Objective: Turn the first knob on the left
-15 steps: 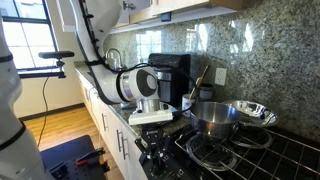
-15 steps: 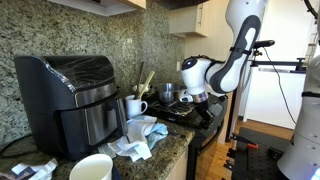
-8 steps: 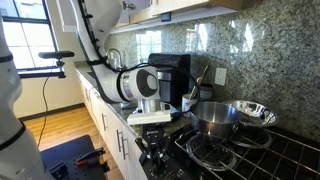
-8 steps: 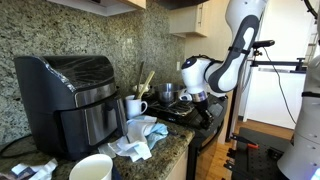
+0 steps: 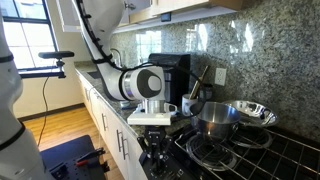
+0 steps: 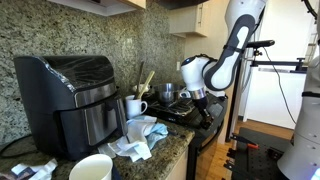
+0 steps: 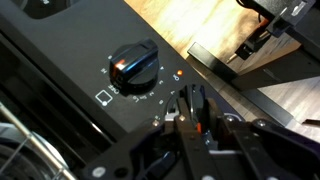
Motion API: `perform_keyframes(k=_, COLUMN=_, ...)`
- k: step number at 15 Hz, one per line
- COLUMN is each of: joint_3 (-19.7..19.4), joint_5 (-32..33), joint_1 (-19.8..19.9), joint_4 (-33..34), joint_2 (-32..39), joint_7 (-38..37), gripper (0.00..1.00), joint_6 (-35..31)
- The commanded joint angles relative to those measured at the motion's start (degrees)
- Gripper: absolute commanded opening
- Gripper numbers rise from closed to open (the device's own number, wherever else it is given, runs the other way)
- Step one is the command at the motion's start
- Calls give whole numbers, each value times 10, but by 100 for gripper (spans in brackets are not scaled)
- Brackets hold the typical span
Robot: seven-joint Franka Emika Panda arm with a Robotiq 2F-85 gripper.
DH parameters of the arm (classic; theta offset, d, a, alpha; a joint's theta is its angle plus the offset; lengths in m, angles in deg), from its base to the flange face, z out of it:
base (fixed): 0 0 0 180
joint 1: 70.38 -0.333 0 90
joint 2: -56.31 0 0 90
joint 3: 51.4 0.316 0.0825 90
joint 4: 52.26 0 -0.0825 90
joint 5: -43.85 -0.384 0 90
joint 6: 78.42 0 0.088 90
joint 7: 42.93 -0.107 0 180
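arm [image 5: 135, 82] bent low, gripper [image 7: 193, 112] pointing down, jaws closed

Home kitchen: granite backsplash [image 5: 250, 45], electric stove [image 5: 272, 160], pot [image 5: 215, 120], air fryer [image 6: 70, 100].

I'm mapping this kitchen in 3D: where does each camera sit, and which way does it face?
An exterior view: beside the stove, facing toward the window; shows the arm bent down to the stove front.
An exterior view: at the opposite end, by the air fryer, facing the stove; shows the arm.
Wrist view: on the wrist, facing the control panel and knob; shows the claw.
Shared: both exterior views hold the arm and air fryer, seen from opposite ends.
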Motion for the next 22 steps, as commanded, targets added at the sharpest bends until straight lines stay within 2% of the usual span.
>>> perform_keyframes(k=1, joint_3=-5, joint_5=-37, joint_1=12, joint_4=22, joint_2=66, joint_7=-12, gripper=8, joint_6=-39)
perform_keyframes(k=13, joint_3=-9, joint_5=-162, joint_1=20, joint_4=22, joint_2=67, joint_7=-4, gripper=8, joint_6=-54)
perform_keyframes(k=22, joint_3=-8, joint_5=-225, joint_1=31, joint_4=20, joint_2=66, joint_7=3, gripper=8, joint_6=-68)
